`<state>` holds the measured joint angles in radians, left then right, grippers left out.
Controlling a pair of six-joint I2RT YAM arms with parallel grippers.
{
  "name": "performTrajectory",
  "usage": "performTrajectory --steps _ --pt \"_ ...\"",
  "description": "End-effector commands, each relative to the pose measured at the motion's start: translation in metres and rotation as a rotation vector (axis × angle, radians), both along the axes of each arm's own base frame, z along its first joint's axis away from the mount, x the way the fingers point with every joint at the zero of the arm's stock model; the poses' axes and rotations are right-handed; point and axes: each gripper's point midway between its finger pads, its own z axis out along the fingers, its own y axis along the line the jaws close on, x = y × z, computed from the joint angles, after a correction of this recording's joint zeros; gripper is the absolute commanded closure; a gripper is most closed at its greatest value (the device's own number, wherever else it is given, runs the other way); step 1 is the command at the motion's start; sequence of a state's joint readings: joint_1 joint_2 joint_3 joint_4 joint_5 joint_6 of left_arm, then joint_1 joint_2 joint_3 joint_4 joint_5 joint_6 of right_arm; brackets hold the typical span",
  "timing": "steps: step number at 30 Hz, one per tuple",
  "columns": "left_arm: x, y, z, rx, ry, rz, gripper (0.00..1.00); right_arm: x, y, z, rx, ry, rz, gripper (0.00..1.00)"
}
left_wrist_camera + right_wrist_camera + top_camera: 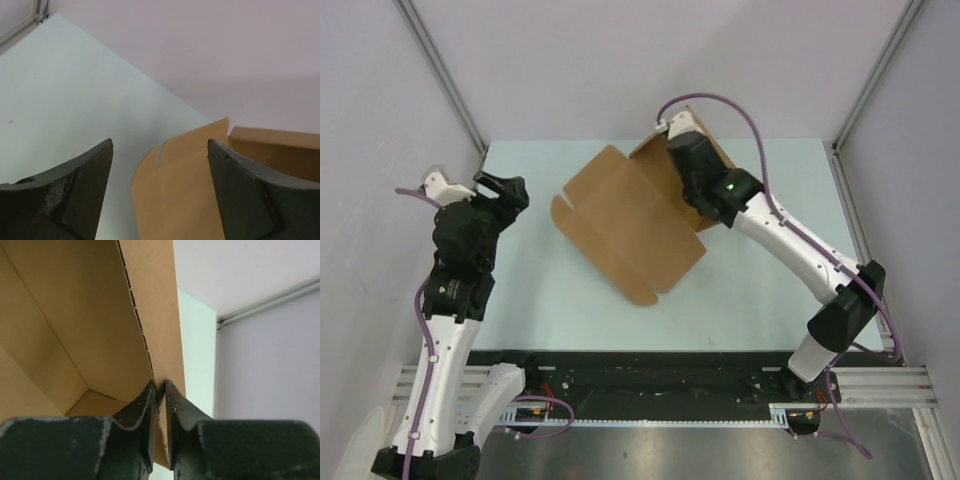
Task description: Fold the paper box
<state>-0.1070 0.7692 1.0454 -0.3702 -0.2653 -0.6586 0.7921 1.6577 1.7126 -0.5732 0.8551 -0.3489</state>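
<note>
Edge of paper box (pixel 635 225) wall, apparently upright, pinched in right claw (pixel 161 385); left claw (pixel 160 142) agape, apart from flaps.

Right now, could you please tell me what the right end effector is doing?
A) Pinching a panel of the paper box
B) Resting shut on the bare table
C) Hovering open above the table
A: the right wrist view shows the right end effector with its fingers closed tightly on the edge of a panel of the paper box.
</note>
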Motion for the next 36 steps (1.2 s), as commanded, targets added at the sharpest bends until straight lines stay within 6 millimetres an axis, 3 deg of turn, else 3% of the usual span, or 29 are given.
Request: performTrajectory --steps 1,2,3,4,5,6,8,9,11,12,14,17,18,19,21,22,25,31,36 --pt "0.003 -0.011 -0.021 -0.054 0.019 -0.047 0.19 -0.006 -0.023 -0.010 0.331 0.155 -0.066 0.85" --pt "0.003 -0.011 -0.025 -0.059 0.023 -0.049 0.19 0.005 -0.047 -0.012 0.422 0.165 -0.139 0.85" --pt "0.003 -0.013 -0.027 -0.068 0.027 -0.054 0.19 0.007 -0.055 -0.015 0.495 0.186 -0.167 0.86" --pt "0.002 -0.013 -0.034 -0.069 0.037 -0.055 0.19 0.002 -0.048 -0.018 0.652 0.237 -0.156 0.86" --pt "0.001 -0.013 -0.037 -0.072 0.042 -0.053 0.19 0.004 -0.054 -0.021 0.730 0.254 -0.176 0.86" --pt "0.001 -0.013 -0.040 -0.080 0.047 -0.053 0.19 0.004 -0.071 -0.043 0.778 0.297 -0.240 0.86" --pt "-0.001 -0.014 -0.046 -0.087 0.058 -0.055 0.19 -0.003 -0.065 -0.044 0.979 0.321 -0.240 0.87" --pt "-0.001 -0.015 -0.048 -0.098 0.063 -0.056 0.19 -0.011 -0.068 -0.068 1.034 0.376 -0.278 0.86" --pt "-0.004 -0.016 -0.049 -0.106 0.062 -0.060 0.19 -0.017 -0.068 -0.068 1.170 0.354 -0.315 0.86" --pt "-0.004 -0.016 -0.048 -0.112 0.062 -0.060 0.19 -0.025 -0.066 -0.084 1.200 0.395 -0.340 0.86" --pt "-0.006 -0.016 -0.044 -0.116 0.061 -0.060 0.19 -0.029 -0.062 -0.082 1.296 0.385 -0.368 0.85" --pt "-0.009 -0.015 -0.033 -0.121 0.051 -0.052 0.19 -0.044 -0.048 -0.096 1.387 0.406 -0.402 0.81" --pt "-0.010 -0.014 -0.030 -0.125 0.047 -0.050 0.19 -0.050 -0.034 -0.099 1.382 0.416 -0.382 0.75" --pt "-0.012 -0.015 -0.026 -0.128 0.042 -0.052 0.19 -0.058 -0.025 -0.108 1.367 0.447 -0.389 0.58" --pt "-0.013 -0.017 -0.023 -0.136 0.036 -0.062 0.19 -0.065 -0.018 -0.119 1.306 0.440 -0.419 0.43" --pt "-0.013 -0.018 -0.022 -0.137 0.032 -0.069 0.19 -0.074 -0.004 -0.124 1.278 0.467 -0.393 0.40" --pt "-0.013 -0.019 -0.028 -0.137 0.045 -0.072 0.20 -0.088 0.007 -0.134 1.201 0.483 -0.364 0.35" --pt "-0.015 -0.020 -0.055 -0.130 0.090 -0.079 0.20 -0.082 -0.037 -0.112 0.983 0.270 -0.332 0.32" --pt "-0.016 -0.032 -0.084 -0.176 0.136 -0.121 0.22 -0.053 -0.071 -0.084 0.902 0.081 -0.328 0.34"
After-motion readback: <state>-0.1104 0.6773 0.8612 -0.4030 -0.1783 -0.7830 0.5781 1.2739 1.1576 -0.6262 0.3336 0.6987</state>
